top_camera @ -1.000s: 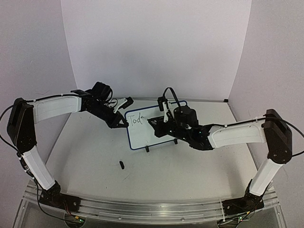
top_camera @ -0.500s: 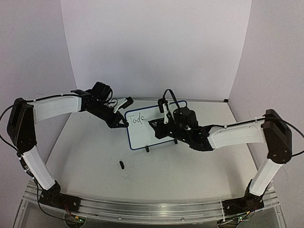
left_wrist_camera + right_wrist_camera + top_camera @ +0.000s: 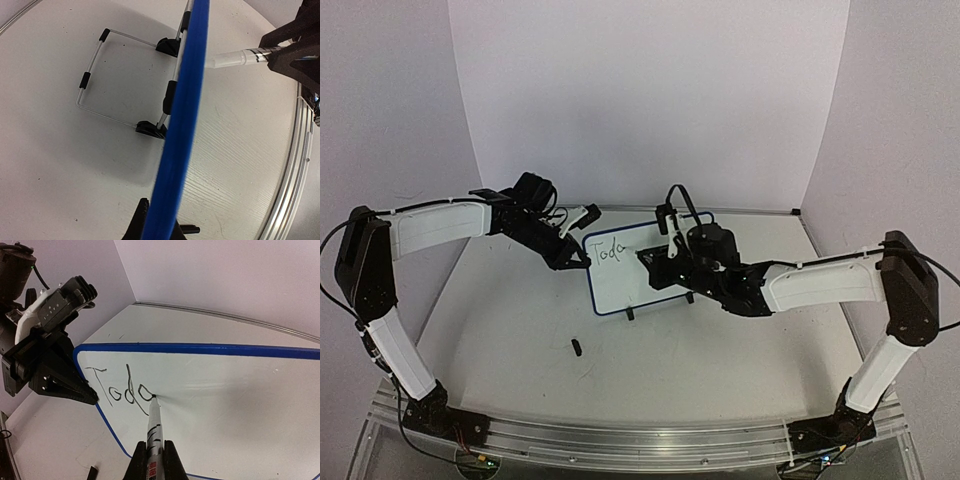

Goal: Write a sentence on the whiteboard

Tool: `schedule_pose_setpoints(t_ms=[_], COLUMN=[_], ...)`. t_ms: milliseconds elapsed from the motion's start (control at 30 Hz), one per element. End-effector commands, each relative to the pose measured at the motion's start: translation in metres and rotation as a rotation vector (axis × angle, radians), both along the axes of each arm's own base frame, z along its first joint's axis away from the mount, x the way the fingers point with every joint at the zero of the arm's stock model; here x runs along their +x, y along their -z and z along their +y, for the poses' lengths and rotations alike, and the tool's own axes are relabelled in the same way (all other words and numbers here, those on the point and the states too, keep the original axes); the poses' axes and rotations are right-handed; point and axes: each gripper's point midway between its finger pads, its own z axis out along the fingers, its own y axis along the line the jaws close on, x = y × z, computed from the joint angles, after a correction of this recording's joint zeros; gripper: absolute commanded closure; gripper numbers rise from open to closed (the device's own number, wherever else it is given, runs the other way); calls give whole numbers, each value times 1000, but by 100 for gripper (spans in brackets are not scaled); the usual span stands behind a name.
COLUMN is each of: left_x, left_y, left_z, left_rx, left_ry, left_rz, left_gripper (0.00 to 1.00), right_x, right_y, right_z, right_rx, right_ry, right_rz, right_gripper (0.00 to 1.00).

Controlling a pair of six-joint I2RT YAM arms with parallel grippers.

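The whiteboard (image 3: 632,282) with a blue rim stands tilted on its wire stand at the table's middle. The sentence (image 3: 607,250) reads "Toda" at its upper left. My left gripper (image 3: 582,261) is shut on the board's left rim. My right gripper (image 3: 658,266) is shut on a marker. In the right wrist view the marker (image 3: 154,427) sits between my right gripper's jaws (image 3: 153,460), its tip touching the whiteboard (image 3: 230,400) at the end of the sentence (image 3: 120,389). In the left wrist view the blue rim (image 3: 186,110) runs between my left gripper's jaws (image 3: 159,225); the wire stand (image 3: 93,75) shows behind.
A small black marker cap (image 3: 576,348) lies on the table in front of the board, and shows in the right wrist view (image 3: 91,473). Light walls enclose the table at back and sides. A metal rail (image 3: 620,440) runs along the near edge.
My right gripper has shifted slightly with the marker tip on the board, at the last letter. The left arm and the board have not moved.
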Motion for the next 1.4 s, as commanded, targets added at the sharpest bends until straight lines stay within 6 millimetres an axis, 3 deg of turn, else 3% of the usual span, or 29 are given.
schedule_pose_setpoints(t_ms=[0, 300, 467, 600, 1100, 1367], left_x=[3, 3, 3, 3, 3, 3], left_y=[14, 14, 15, 15, 16, 16], left_z=[4, 3, 3, 3, 3, 2], left_rx=[69, 69, 70, 71, 71, 73], left_ry=[-6, -6, -5, -5, -3, -3], left_rz=[-3, -2, -2, -1, -1, -2], left_gripper=[100, 100, 100, 100, 100, 100], right_x=[8, 7, 6, 6, -5, 0], right_y=[-25, 8, 17, 12, -34, -34], right_z=[-5, -3, -4, -7, -17, -8], right_rx=[38, 6, -5, -6, 60, 65], right_ry=[35, 30, 31, 43, 21, 10], right_rz=[-49, 12, 27, 14, -54, -59], right_gripper=[100, 100, 100, 100, 100, 100])
